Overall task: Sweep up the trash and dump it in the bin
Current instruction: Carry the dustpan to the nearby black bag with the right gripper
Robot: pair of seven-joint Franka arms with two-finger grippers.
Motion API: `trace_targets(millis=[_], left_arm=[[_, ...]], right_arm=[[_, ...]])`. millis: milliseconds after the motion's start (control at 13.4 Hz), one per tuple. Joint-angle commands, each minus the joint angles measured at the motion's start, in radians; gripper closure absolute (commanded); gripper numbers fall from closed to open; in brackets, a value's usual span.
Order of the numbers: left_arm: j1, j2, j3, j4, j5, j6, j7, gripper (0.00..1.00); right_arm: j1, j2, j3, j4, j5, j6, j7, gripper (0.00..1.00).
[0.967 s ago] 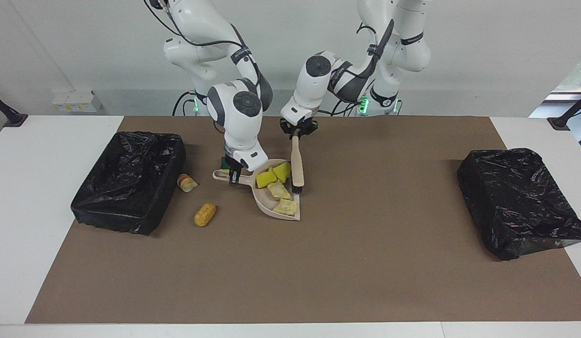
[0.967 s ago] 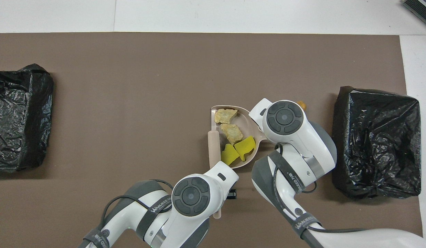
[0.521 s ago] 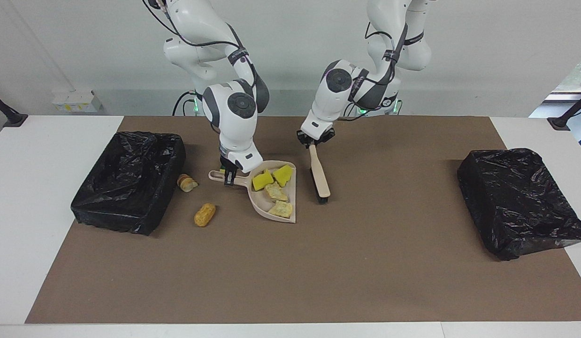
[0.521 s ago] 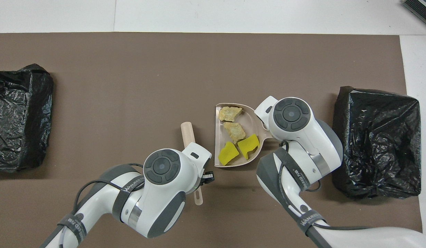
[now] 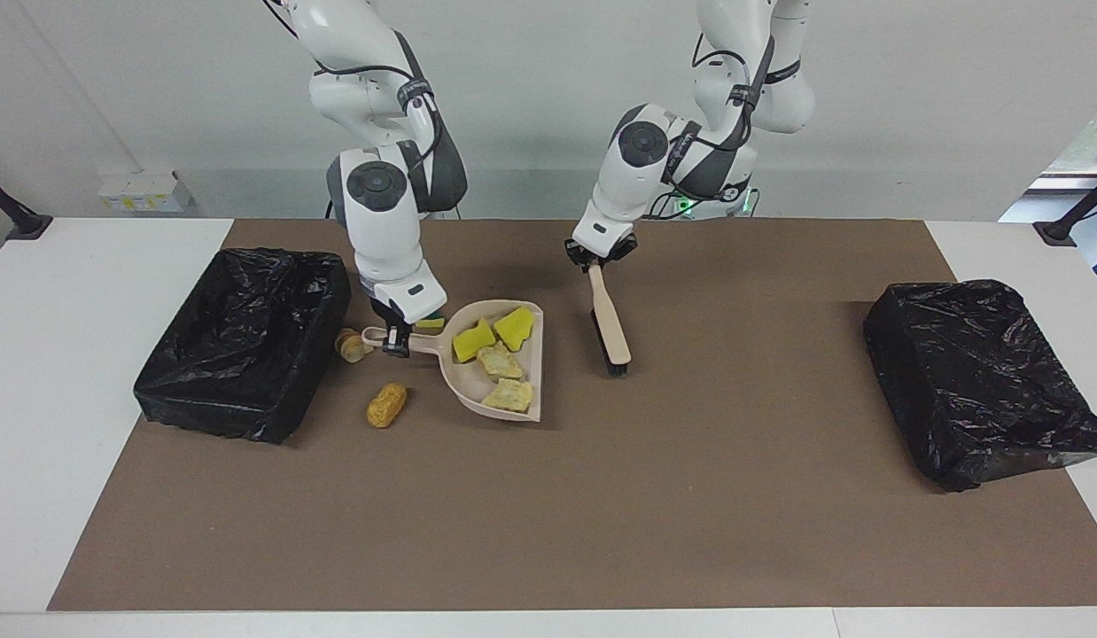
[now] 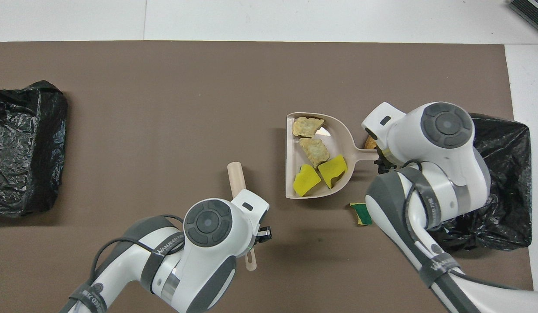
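Your right gripper (image 5: 396,341) pinches the dustpan (image 5: 500,359) handle, four trash bits (image 5: 496,354) lying in the pan just beside it, while your left gripper (image 5: 595,264) clamps the brush (image 5: 609,323) near the pan.

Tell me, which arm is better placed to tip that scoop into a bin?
The right arm, most likely. Its end effector already grips the dustpan handle beside the open bin. The left end effector holds the brush.
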Motion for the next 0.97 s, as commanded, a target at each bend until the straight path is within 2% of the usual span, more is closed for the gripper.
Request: trace_targets(millis=[0, 149, 298, 446, 669, 744, 818, 893], left_arm=[[-0.077, -0.101, 0.004, -0.126, 0.013, 0.063, -0.026, 1.0], [-0.135, -0.12, 0.004, -0.157, 0.013, 0.071, -0.028, 1.0], [-0.173, -0.123, 0.003, -0.189, 0.013, 0.134, -0.086, 1.0], [-0.183, -0.123, 0.003, -0.191, 0.013, 0.145, -0.126, 1.0], [-0.184, -0.117, 0.003, -0.23, 0.013, 0.204, -0.127, 1.0], [-0.183, -0.114, 0.003, -0.232, 0.013, 0.208, -0.127, 0.92], [-0.168, -0.106, 0.004, -0.225, 0.013, 0.206, -0.123, 0.33], [-0.157, -0.101, 0.009, -0.218, 0.018, 0.196, -0.118, 0.0]], right_arm=[[-0.091, -0.073, 0.01, -0.04, 0.103, 0.014, -0.159, 1.0], [-0.181, -0.112, 0.01, -0.045, 0.133, 0.002, -0.277, 1.0], [-0.293, -0.155, 0.006, -0.045, 0.198, -0.03, -0.403, 1.0], [-0.417, -0.159, 0.0, -0.033, 0.269, -0.067, -0.568, 1.0], [-0.612, -0.151, -0.011, 0.024, 0.263, -0.108, -0.707, 1.0], [-0.648, -0.149, -0.02, 0.035, 0.248, -0.117, -0.712, 1.0], [-0.669, -0.146, -0.029, 0.041, 0.204, -0.113, -0.71, 1.0], [-0.682, -0.142, -0.032, 0.058, 0.137, -0.104, -0.704, 1.0]])
